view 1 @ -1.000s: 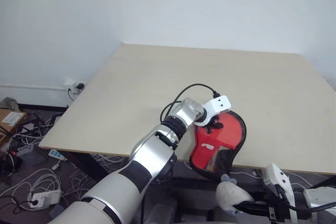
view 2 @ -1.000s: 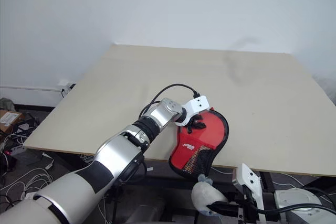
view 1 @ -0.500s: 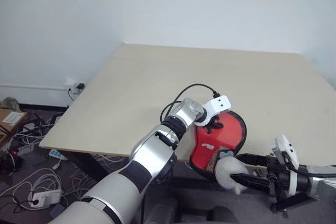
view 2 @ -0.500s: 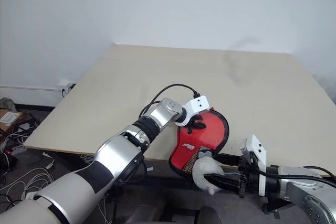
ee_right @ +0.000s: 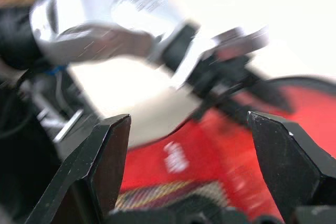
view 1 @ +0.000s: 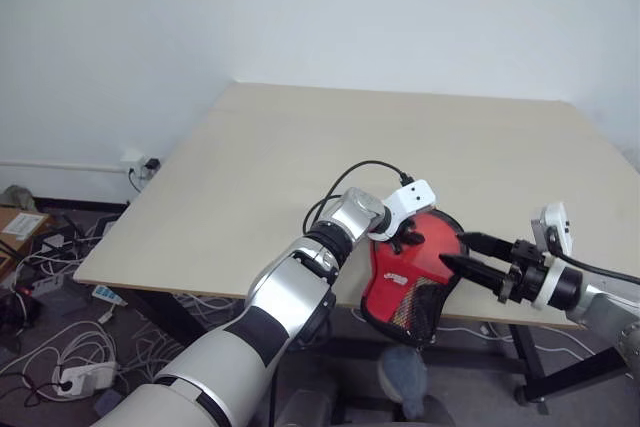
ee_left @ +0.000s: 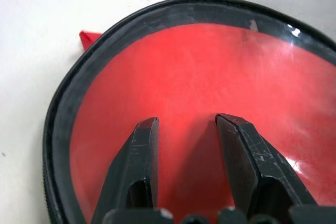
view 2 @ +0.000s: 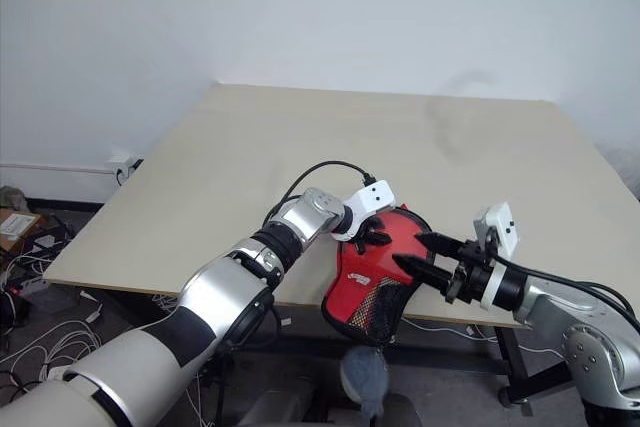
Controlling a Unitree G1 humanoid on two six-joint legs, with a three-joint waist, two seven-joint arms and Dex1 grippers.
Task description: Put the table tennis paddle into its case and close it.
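Case point(view 1: 415, 272) lies flat at the near edge of the worktop point(view 1: 300, 157), round end on the surface, narrow mesh end hanging past the edge. Clear side up w/ black zip edging all round. Through the plastic: red face of the table tennis paddle point(ee_left: 210, 93) fills the round part — paddle is inside the case. Handle not visible; the red/black mesh panel covers that end. Can't tell whether the zip is run shut or still open from these views.

Left hand point(view 1: 405, 239) sits on top of the case, over the round part toward the left rim. Left wrist view: both fingers point(ee_left: 134, 174) rest down on the clear plastic w/ a gap between them, nothing pinched — partly apart, pressing rather than gripping. Small red tab point(ee_left: 88, 37) pokes out beyond the zip rim on the worktop side.

Right hand point(view 2: 418, 253) comes in from the right well above the worktop, fingers spread wide, tips pointing at the right side of the case, just beside it. Contact not clear — right wrist view is smeared; it shows the red case and mesh between the spread fingers point(ee_right: 107, 156), and the left hand beyond.

Pale blue-grey ball point(view 1: 402, 377) hangs below the worktop edge under the mesh end, blurred.
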